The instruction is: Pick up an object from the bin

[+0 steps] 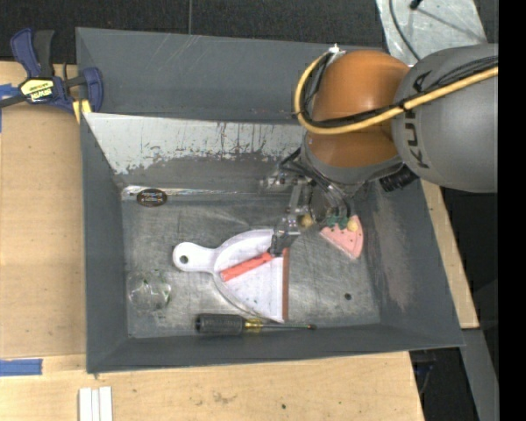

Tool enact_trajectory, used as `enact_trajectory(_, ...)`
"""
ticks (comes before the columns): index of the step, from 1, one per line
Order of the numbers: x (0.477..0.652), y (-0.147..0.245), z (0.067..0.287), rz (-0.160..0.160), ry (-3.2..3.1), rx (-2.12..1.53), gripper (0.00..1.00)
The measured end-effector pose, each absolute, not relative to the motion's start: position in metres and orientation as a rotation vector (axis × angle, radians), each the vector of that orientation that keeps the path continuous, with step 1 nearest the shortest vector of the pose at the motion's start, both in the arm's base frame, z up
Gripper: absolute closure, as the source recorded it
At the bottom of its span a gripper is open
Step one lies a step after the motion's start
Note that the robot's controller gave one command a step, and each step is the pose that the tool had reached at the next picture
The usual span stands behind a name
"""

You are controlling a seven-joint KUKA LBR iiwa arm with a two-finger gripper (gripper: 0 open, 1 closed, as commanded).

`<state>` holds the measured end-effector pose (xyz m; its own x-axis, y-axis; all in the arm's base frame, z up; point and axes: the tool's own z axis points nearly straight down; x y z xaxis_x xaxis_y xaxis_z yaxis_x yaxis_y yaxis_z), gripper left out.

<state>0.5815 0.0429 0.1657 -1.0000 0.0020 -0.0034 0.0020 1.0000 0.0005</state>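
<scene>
My gripper hangs under the orange wrist cover at the bin's middle right, open. Its left fingertip is down at the upper right edge of a white dustpan-shaped scoop, which has a round handle pointing left and a brown strip along its right side. A red-orange stick lies across the scoop. A pink strawberry-shaped piece with a green top lies just right of the other finger. Nothing shows between the fingers.
A black-handled screwdriver lies along the bin's front wall. A crumpled clear plastic piece sits at the front left. A clear tube with a dark label lies along the back wall. The arm covers the bin's back right corner.
</scene>
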Motion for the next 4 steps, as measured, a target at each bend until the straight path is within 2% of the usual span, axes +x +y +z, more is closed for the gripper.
enact_trajectory(1, 0.590, 0.042, 0.127, 0.000, 3.128, -0.065, 0.00)
enact_trajectory(2, 0.584, 0.032, 0.082, 0.000, 3.130, -0.234, 0.00)
enact_trajectory(3, 0.594, 0.038, 0.079, 0.001, 3.102, -0.270, 1.00)
enact_trajectory(4, 0.594, 0.038, 0.079, 0.001, 3.102, -0.270, 1.00)
